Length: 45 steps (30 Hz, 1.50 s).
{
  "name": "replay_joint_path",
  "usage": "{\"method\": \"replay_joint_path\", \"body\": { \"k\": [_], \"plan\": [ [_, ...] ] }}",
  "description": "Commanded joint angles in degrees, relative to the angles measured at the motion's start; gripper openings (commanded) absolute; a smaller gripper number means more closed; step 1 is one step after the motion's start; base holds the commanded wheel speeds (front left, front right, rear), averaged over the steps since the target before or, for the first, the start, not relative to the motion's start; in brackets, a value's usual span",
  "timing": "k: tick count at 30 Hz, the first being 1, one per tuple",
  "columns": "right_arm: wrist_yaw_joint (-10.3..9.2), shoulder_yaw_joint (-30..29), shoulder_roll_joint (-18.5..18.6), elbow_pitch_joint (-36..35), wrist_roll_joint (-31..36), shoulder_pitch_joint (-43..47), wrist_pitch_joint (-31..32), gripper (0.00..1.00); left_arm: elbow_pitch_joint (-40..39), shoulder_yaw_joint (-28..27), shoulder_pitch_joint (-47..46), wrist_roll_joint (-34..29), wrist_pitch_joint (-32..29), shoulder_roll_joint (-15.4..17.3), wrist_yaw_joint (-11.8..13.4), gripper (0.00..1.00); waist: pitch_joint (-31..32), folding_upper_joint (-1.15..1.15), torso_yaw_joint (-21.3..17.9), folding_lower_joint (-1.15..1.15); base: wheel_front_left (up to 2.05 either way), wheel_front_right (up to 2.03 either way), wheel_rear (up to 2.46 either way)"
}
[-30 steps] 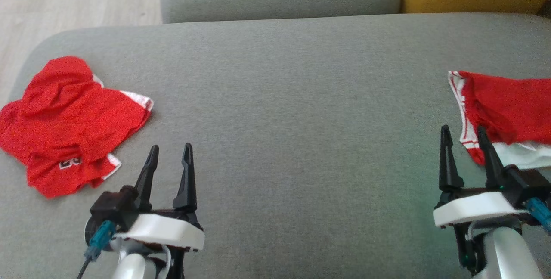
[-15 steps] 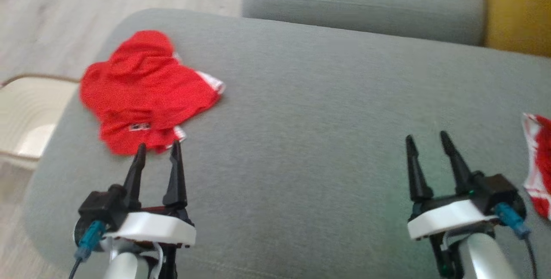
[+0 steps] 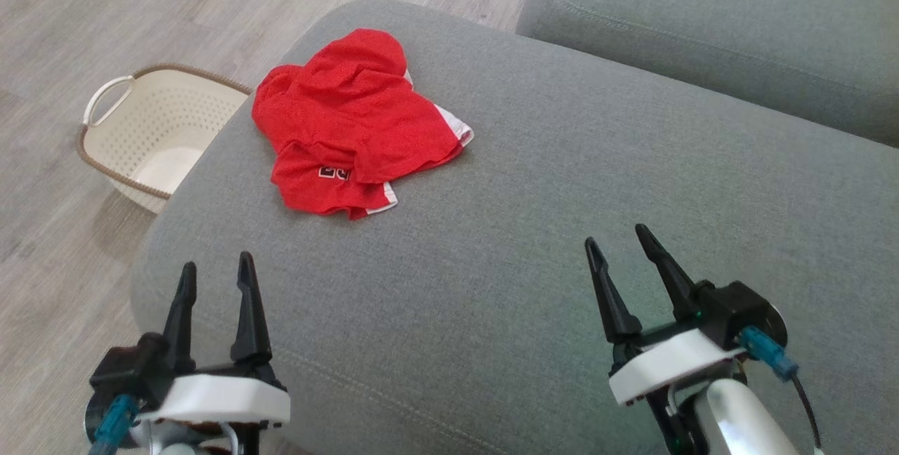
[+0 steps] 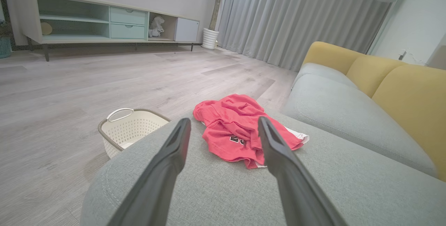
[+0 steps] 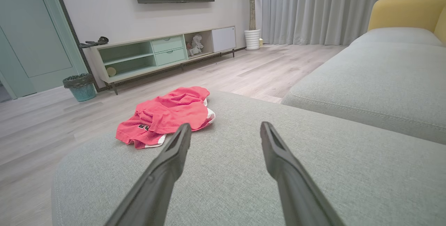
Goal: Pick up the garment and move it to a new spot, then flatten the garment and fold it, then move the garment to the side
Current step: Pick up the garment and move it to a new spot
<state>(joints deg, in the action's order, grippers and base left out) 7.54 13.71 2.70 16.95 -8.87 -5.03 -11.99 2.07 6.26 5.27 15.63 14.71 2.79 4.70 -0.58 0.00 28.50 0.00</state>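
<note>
- Nearest you, the left gripper [image 3: 216, 262] and the right gripper [image 3: 617, 234] hover over the front of the broad grey woven sofa seat cushion [image 3: 534, 181]. Both have their jaws spread wide, with nothing between the fingers.
- The step in hand looks like the first pick-up, and the left gripper is the better placed for it. Keep it wide on the approach and close it only once cloth sits between the fingers.
- A stretch of bare cushion separates both grippers from the work, so you have room to come in low and level.
- The crumpled red jersey garment with white trim [image 3: 351, 118] lies on the cushion's far left corner. It is almost straight ahead of the left gripper but well apart from it, and far off to the left of the right gripper.
- Aim for a raised fold near the closest hem, pinching cloth and not upholstery.
- Beyond the corner, a cream perforated plastic basket [image 3: 151, 132] stands on the pale wooden plank floor [image 3: 105, 12]. Lift inward so nothing slides off the edge.
</note>
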Motion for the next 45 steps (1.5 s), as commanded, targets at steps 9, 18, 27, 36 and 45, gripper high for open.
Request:
{"method": "replay_joint_path", "body": {
  "k": [9, 18, 27, 36, 45],
  "plan": [
    [-0.05, 1.63, 0.18, 0.44, -1.10, -4.02, -0.98, 1.00, -3.03, -4.07, -1.98, -0.14, 0.29, 0.09, 0.24, 1.00, -0.65, 0.00, 0.20, 0.00, 0.00, 0.00, 0.00],
    [-0.05, -3.25, 0.18, -2.12, 1.00, -2.18, -0.80, 1.00, -1.04, -6.92, -6.21, -1.93, 0.29, 0.09, -2.78, 1.00, -3.08, 0.00, -0.32, 0.00, 0.00, 0.00, 0.00],
    [-0.05, -14.32, 0.19, -15.26, 7.53, -3.36, 5.45, 1.00, 12.97, -7.60, -19.09, -5.19, -0.25, 2.21, -5.84, 1.00, -13.19, 0.00, -4.60, 0.00, 0.00, 0.00, 0.00],
    [-0.05, -18.18, 2.09, -28.01, 9.48, -6.33, 11.46, 1.00, 28.17, -6.35, -35.04, -5.53, -8.63, 7.28, -8.35, 1.00, -21.50, 0.00, -7.71, 0.00, 0.00, 0.00, 0.00],
    [-0.05, -17.71, 3.44, -33.28, 9.37, -7.19, 14.03, 1.00, 42.79, -4.14, -47.54, -7.68, -14.45, 11.06, -8.41, 1.00, -26.88, 0.00, -9.68, 0.00, 0.00, 0.00, 0.00]
  ]
}}
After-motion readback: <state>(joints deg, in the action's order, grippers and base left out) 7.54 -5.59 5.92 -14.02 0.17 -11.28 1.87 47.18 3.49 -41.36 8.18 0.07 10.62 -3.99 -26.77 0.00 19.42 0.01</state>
